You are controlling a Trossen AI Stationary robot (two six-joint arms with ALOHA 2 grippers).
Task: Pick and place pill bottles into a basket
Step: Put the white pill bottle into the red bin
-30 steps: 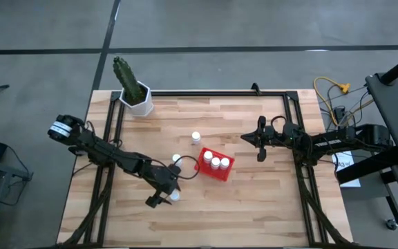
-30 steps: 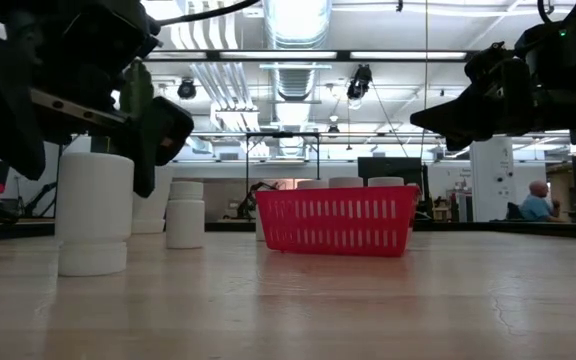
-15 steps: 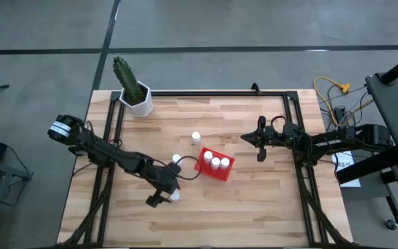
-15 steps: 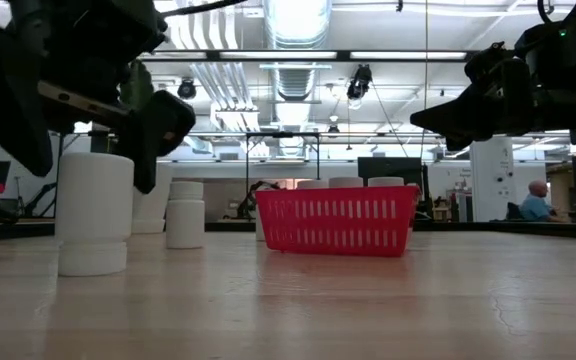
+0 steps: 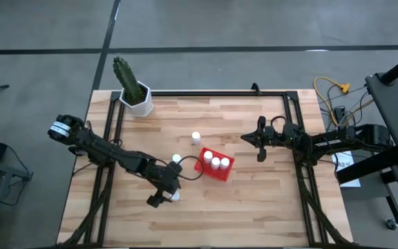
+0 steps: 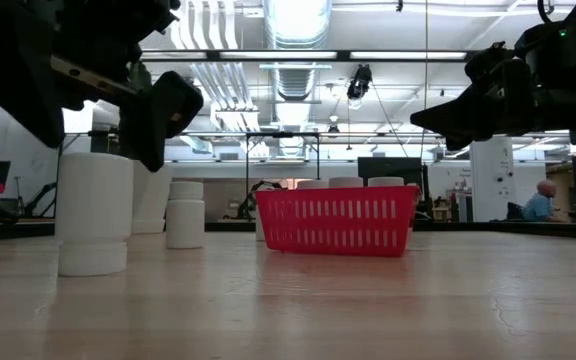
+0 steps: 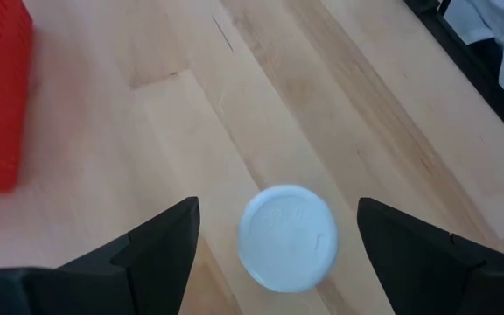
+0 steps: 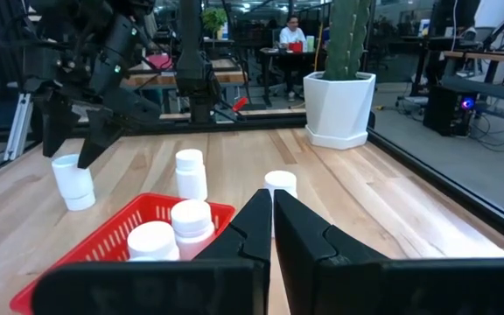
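No text or label can be read anywhere.

Left gripper (image 5: 163,197) hangs at seven o'clock, jaws spread wide, pointing down; right gripper (image 5: 249,139) waits at three o'clock, jaws seemingly closed.

Ceiling lamps (image 6: 293,20) gave bright, even light with some glare; shadows on the table (image 5: 254,200) were soft, and the nearest bottle (image 7: 287,237) looked blurred.

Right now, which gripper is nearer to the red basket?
Left. The left gripper is open above a bottle on the table just beside the basket. The right gripper is shut, farther away on the basket's other side.
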